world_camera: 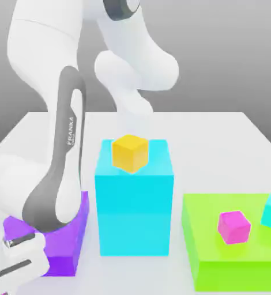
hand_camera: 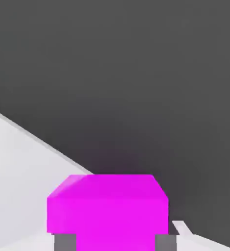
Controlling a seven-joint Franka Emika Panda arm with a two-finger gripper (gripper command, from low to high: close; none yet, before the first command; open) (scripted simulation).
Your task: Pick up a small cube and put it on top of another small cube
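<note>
Exterior view: small cube (world_camera: 234, 227) sits on green block (world_camera: 218, 266).

Purple block (world_camera: 68, 242) (low one) sits partly hidden behind the arm (world_camera: 60, 173).

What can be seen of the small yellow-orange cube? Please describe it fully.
The small yellow-orange cube is plain, smooth and matte, with a lighter top face and two darker sides showing. It rests flat and upright on the top face of the tall cyan block, turned so that one vertical edge faces the exterior view. Nothing lies on it, and it touches only the cyan block.
</note>
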